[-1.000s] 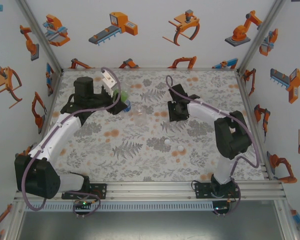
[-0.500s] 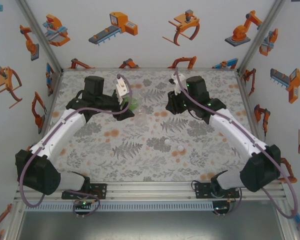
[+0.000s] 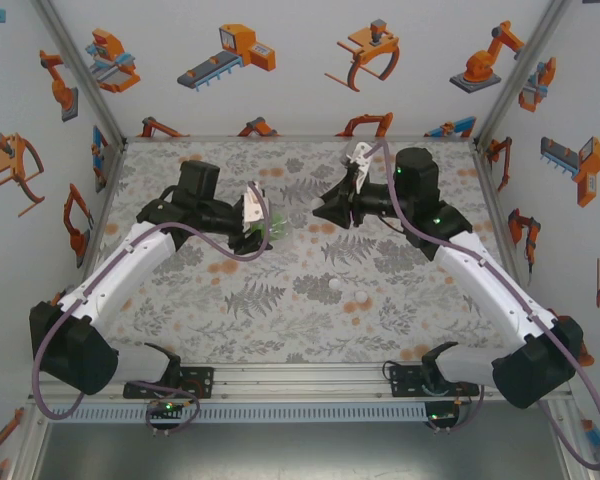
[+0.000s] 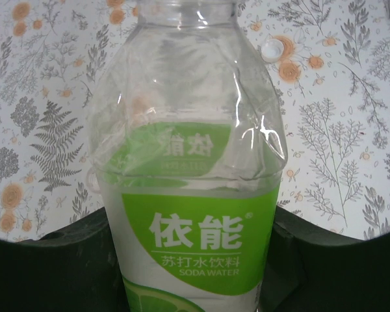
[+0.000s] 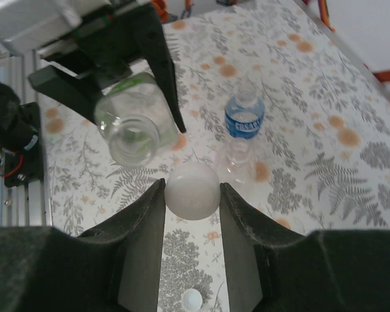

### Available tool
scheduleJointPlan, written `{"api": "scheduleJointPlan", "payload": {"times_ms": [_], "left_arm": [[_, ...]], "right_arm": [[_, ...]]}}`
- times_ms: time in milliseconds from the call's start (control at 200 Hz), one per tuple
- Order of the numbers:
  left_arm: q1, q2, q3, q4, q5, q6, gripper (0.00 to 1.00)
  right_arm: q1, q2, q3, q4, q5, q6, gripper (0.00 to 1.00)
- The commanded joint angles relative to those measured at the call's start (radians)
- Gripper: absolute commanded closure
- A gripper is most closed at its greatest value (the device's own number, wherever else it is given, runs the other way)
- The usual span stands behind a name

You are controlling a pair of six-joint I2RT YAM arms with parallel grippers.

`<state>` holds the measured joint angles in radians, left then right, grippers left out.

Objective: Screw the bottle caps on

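**A:** What has the right claw (image 5: 192,195) got?

**B:** It is closed on a white cap (image 5: 192,188), which is pinched between its two dark fingers (image 5: 140,244).

**A:** And the left claw (image 4: 195,227)?

**B:** It is clamped around the green-label bottle (image 4: 198,201), with a finger on each side of the label. The bottle is tipped over, and its open, uncapped neck points toward the right claw.

**A:** Do the cap and the neck touch?

**B:** No. They are near each other but apart, with the cap a little off to one side of the mouth.

**A:** What lies farther out?

**B:** The blue-label bottle (image 5: 245,118) stands upright on the tabletop (image 5: 325,130). The clear bottle (image 5: 234,162) is just beside it, though I cannot tell whether they touch. In the top view, a loose cap (image 3: 334,284) and a second loose cap (image 3: 361,297) lie close together on the tabletop, nearer the arm bases.
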<state>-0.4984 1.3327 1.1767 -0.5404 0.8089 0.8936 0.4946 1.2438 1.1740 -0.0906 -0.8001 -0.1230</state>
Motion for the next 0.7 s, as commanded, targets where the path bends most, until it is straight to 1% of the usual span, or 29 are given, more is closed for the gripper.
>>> {"api": "scheduleJointPlan", "payload": {"times_ms": [0, 225, 330, 691], "left_arm": [[-0.018, -0.017, 0.026, -0.055, 0.031, 0.073, 1.00], [-0.031, -0.027, 0.031, -0.088, 0.012, 0.095, 1.00], [-0.034, -0.033, 0.031, -0.089, 0.013, 0.096, 1.00], [-0.035, -0.044, 0.029, -0.072, 0.006, 0.069, 1.00]], "right_arm": [[0.015, -0.011, -0.003, 0.057, -0.136, -0.065, 0.81], [0.052, 0.004, 0.007, 0.069, -0.156, -0.099, 0.82], [0.066, 0.022, 0.018, 0.064, -0.201, -0.107, 0.83], [0.093, 0.014, 0.007, 0.000, -0.171, -0.147, 0.84]]}}
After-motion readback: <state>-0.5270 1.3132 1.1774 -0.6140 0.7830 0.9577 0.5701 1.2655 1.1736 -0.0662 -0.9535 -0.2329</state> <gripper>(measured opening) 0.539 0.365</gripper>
